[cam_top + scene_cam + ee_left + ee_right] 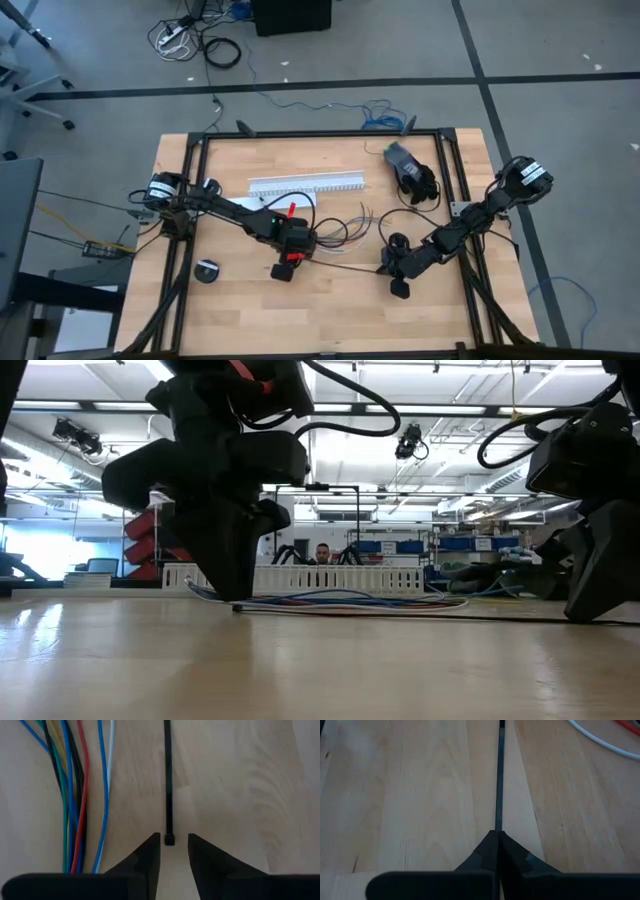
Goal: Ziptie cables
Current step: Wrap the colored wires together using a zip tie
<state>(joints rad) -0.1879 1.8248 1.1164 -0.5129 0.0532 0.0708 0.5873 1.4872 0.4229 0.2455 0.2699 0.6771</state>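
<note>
My right claw (497, 837) is clamped on the ziptie (498, 775), flat on the counter (330, 310) just beside the cables (75, 795); left claw (173, 847) stands apart, straddling its head. I'd keep the strip straight and level.

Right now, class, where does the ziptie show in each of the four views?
High view: ziptie, a thin dark line between the two grippers.
Low view: dark line on the table, running right from the left gripper.
Left wrist view: upright strip, its head between the open fingers.
Right wrist view: strip leaving the shut right gripper.
Shared landmark: the table.
</note>
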